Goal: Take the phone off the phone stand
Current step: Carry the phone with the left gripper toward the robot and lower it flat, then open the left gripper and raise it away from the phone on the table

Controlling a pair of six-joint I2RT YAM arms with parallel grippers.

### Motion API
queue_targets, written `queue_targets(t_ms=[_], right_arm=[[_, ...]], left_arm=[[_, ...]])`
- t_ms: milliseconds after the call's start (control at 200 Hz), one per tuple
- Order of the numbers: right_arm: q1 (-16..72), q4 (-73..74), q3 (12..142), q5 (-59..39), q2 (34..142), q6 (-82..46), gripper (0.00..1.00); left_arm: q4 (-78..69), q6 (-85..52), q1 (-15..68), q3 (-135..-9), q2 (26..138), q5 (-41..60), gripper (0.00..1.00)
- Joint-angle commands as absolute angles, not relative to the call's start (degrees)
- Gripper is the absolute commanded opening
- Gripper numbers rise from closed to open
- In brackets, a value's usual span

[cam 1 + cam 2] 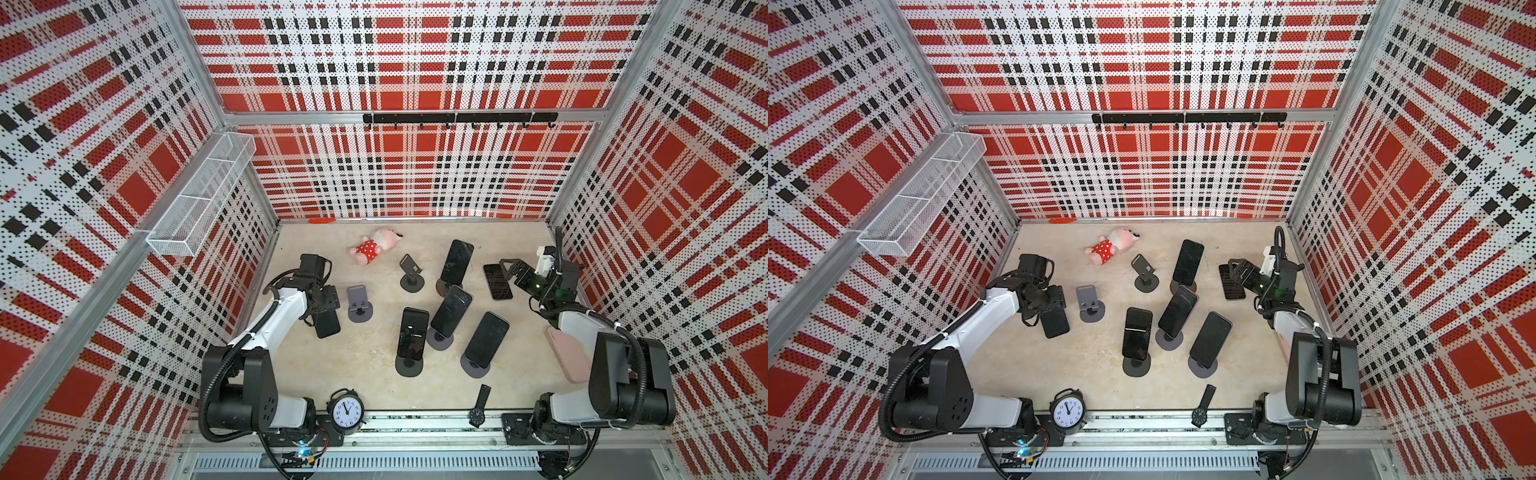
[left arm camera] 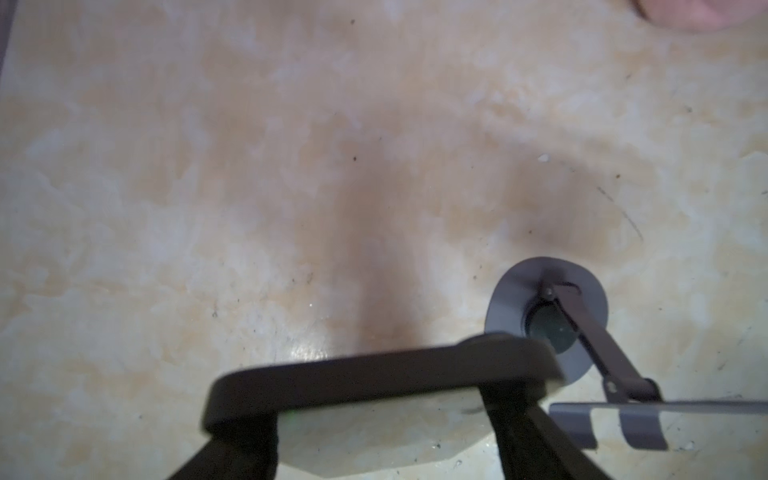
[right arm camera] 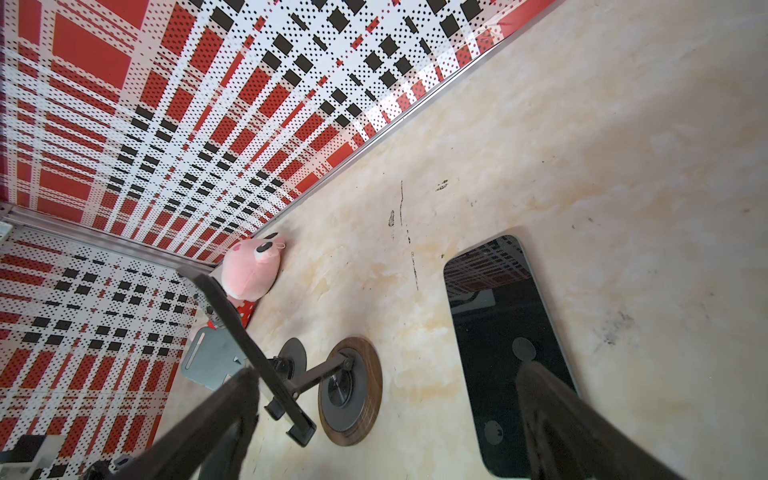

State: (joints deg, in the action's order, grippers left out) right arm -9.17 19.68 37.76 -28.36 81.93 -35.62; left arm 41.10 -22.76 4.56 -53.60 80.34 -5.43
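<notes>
The beige counter [image 1: 374, 374] fills the floor of your cell. Near its left edge the left gripper [image 1: 325, 313] is clamped across the width of a black phone [image 1: 327, 325]. That phone is off its perch, and the grey phone stand [image 1: 360, 306] just beside it stands bare.

Your left wrist view shows the grip itself. There the black phone [image 2: 382, 374] bridges both fingers [image 2: 243, 444], with the grey phone stand [image 2: 548, 307] and its empty cradle lip alongside. No view lets you tell whether the phone's lower end touches the counter.

Toward the right edge, the right gripper [image 1: 512, 269] hangs spread wide over a flat phone [image 1: 497, 281]. Your right wrist view adds its glossy face [image 3: 507, 353] and a wood-rimmed stand base [image 3: 351, 390] near it.

Both top views show four propped phones [image 1: 451, 311] mid-counter. A plush pig [image 1: 376, 246] lies by the far edge.
</notes>
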Motion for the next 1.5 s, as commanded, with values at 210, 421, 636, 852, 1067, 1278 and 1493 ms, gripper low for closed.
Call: queue_targets(t_ms=[210, 421, 636, 852, 1067, 1278, 1493], right_arm=[[-9.44, 20.45, 38.27, -28.56, 80.41, -35.29, 1.0], [-9.44, 21.62, 37.52, -28.38, 80.49, -35.33, 1.0], [-9.42, 23.55, 36.79, -29.08, 81.23, -36.53, 1.0], [-9.42, 23.38, 36.56, -28.7, 80.43, -36.38, 1.0], [-9.48, 23.59, 36.57, -28.6, 80.61, -36.51, 1.0], [-9.46, 24.28, 36.49, -29.16, 81.16, -37.07, 1.0], [-9.42, 23.63, 36.61, -28.85, 80.36, -36.86, 1.0]], left_arm=[[37.83, -28.4, 5.01, -44.9, 74.93, 1.9, 0.64], [40.25, -30.93, 9.68, -42.17, 74.63, 2.18, 0.63], [41.58, -36.03, 10.73, -37.9, 72.29, 9.96, 0.65], [42.27, -37.72, 11.01, -34.55, 70.82, 8.24, 0.66], [40.69, -40.43, 13.71, -32.91, 71.62, 7.03, 0.67], [40.69, -41.4, 16.52, -33.29, 72.48, 5.64, 0.68], [40.52, -41.1, 16.7, -34.3, 76.24, 5.05, 0.7]])
